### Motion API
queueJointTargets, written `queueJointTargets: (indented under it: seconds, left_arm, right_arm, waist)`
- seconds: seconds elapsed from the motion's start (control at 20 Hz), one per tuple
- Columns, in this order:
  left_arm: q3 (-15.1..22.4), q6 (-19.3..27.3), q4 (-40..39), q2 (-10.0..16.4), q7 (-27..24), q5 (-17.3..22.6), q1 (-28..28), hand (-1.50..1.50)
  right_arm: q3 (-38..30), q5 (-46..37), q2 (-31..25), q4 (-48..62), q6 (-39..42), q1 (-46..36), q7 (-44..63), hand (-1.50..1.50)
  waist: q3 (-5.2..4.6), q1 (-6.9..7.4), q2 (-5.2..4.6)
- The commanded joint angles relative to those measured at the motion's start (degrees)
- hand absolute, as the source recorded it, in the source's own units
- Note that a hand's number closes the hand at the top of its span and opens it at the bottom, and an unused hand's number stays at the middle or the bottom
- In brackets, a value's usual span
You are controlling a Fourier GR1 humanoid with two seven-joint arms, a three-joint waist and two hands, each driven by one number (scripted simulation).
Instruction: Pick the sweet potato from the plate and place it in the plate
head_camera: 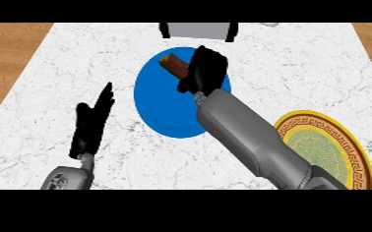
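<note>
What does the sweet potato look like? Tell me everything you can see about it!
The sweet potato is a short brown chunk with rough-looking skin and a lighter orange tip at its upper-left end. It sits slanted over the far part of the blue plate. The right robot hand curls round its lower-right end and hides that part. I cannot tell whether it touches the plate or is just above it.

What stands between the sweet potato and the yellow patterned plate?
The right hand and forearm do. The sweet potato is held in the right hand over the blue plate; blue plate and counter show toward the yellow plate, though the right forearm hides part of that stretch.
</note>
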State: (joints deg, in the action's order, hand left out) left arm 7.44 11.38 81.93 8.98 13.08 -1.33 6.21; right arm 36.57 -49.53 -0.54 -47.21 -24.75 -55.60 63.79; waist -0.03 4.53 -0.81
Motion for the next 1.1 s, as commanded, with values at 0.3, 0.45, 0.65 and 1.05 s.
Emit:
queueJointTargets:
  seconds: [0.3,0.45,0.65,1.05]
  left_arm:
    - [0.4,1.2,3.5,-0.7,1.5,-0.8,-3.4,0.00]
    - [-2.9,-2.1,0.6,1.4,-1.5,1.9,-3.1,0.00]
    - [-1.9,0.2,1.0,0.1,-1.6,0.2,-3.9,0.00]
    - [-2.7,0.8,-1.0,-0.2,-0.1,-0.2,-1.5,0.00]
  right_arm:
    - [1.7,20.0,0.5,6.4,-1.1,3.5,-4.3,-1.50]
    - [2.1,24.8,0.5,6.7,-0.2,-1.6,-10.0,-1.50]
    - [4.1,24.4,0.5,-0.7,-14.7,4.9,-18.4,-1.50]
    - [-4.1,32.0,0.5,-11.8,-32.5,13.7,-34.0,-1.50]
  waist:
    - [0.06,-1.23,0.30]
    - [0.03,-1.69,0.32]
    - [0.10,-1.81,0.47]
    - [0.14,-3.62,0.40]
